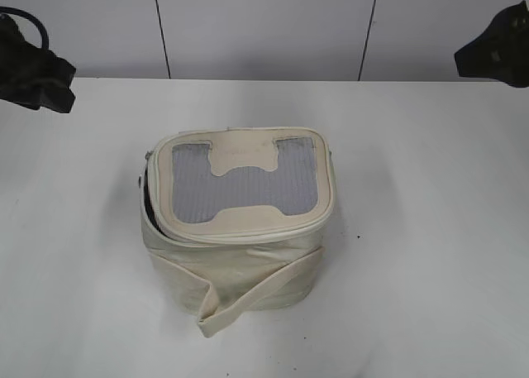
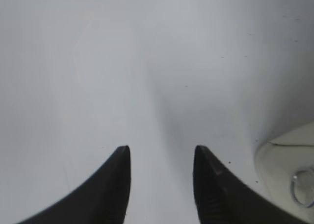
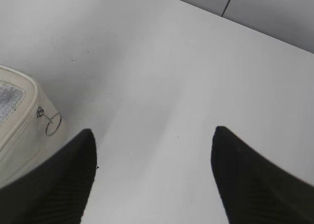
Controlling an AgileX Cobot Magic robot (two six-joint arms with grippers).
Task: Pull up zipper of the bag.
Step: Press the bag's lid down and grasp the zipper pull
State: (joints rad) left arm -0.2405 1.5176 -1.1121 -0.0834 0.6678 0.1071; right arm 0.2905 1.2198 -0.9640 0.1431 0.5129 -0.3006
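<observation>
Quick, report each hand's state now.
Left hand: open, holding nothing, over bare table.
Right hand: open wide, holding nothing, beside the bag.

Fingers (image 3: 255,185) black, tapered to points (ribbed inner faces); black cable (image 1: 29,21) at left arm.

Bag (image 1: 240,254): cream leatherette w/ soft sheen, creased at front. Lid panel (image 1: 248,188): grey mesh, fine woven texture, matt, w/ smooth cream patch (image 1: 241,153). Strap (image 1: 260,291): cream fabric, matt. Zipper pull ring (image 3: 53,124): thin shiny silver metal. Worktop (image 1: 430,229): white, smooth, matt, few tiny dark specks. Fingers (image 3: 64,180): black, matt, finely ribbed inner faces.
</observation>
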